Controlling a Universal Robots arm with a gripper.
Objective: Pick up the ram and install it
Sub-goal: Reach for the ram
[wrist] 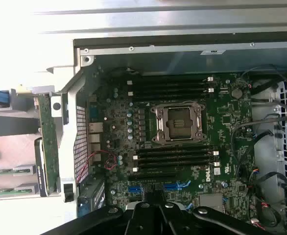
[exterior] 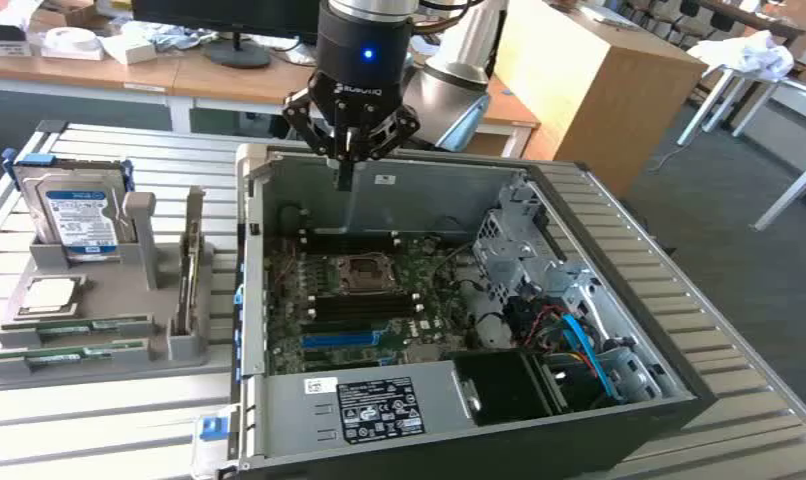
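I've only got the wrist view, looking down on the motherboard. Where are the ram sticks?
Observer: Both lie flat in the grey tray beside the computer case, at the exterior view's left: one ram stick and a second ram stick, side by side.
Operator: Anything else on that tray?
Observer: A hard drive stands upright at its far end in the exterior view.
Operator: And the gripper?
Observer: The gripper hangs above the case's far wall, jaws shut and empty.
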